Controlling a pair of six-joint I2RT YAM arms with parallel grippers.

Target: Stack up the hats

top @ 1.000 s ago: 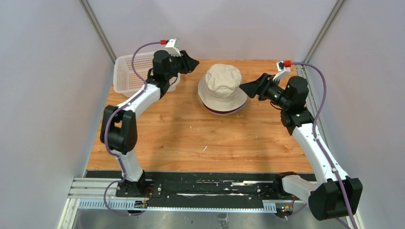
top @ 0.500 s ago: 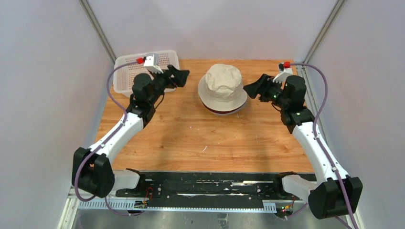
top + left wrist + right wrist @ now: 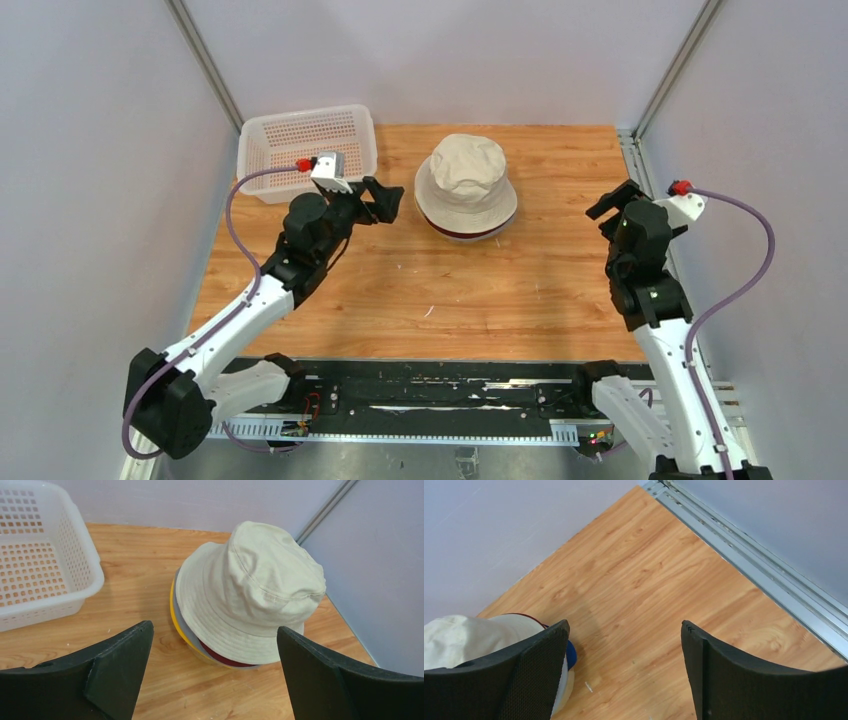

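The hats [image 3: 466, 186] sit in one pile at the back middle of the table, a beige bucket hat [image 3: 252, 587] on top. Under its brim show a dark red edge [image 3: 225, 658], a grey one and a yellow one [image 3: 176, 617]; a blue edge [image 3: 570, 651] peeks out in the right wrist view. My left gripper [image 3: 388, 199] hovers just left of the pile, open and empty. My right gripper [image 3: 613, 200] is open and empty too, well to the right of the pile near the table's right edge.
A white perforated basket [image 3: 305, 150], empty, stands at the back left corner. A metal rail [image 3: 754, 565] runs along the table's right edge. Grey walls close in the back and both sides.
Both grippers have opened and drawn back from the pile. The left arm came up slightly and toward the front from beside the basket; the right arm swung right toward the table's edge.
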